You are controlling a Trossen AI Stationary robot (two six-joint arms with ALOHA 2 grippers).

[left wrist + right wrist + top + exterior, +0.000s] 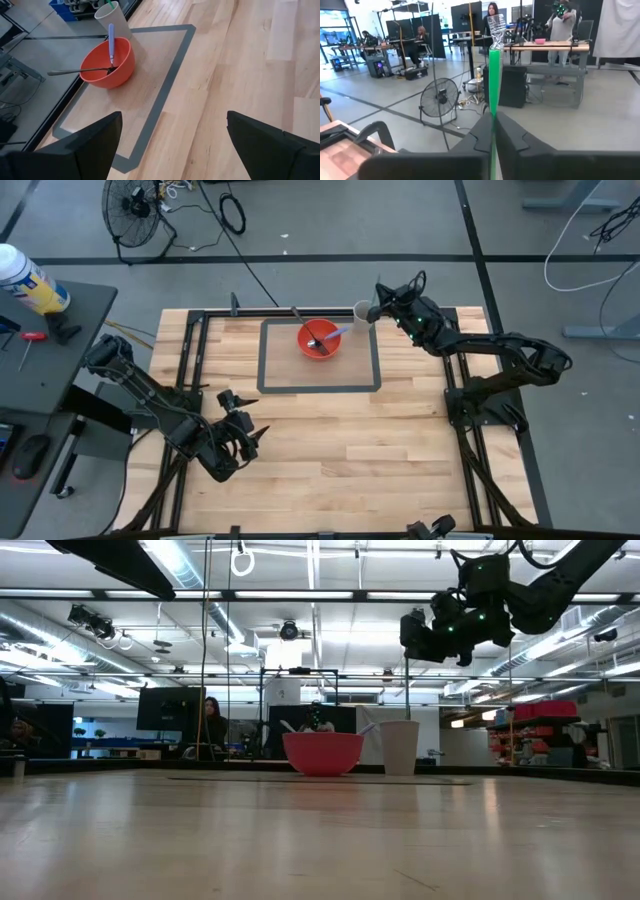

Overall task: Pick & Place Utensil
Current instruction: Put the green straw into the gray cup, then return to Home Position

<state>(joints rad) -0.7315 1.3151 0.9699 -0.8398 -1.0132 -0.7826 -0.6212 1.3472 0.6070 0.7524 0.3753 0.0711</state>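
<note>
Green-handled utensil with clear plastic head [493, 65]: clamped between right gripper [493, 131] fingers, long axis upright, crosswise to the fingers, lower end reaching into white paper cup [362, 313] beside red bowl [320, 340]; left gripper [243, 433] far, fingers apart

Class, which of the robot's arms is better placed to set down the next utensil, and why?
The right. Its gripper has its jaws shut on a green-handled utensil, raised near the cup and red bowl. The left gripper waits open, far off.
</note>
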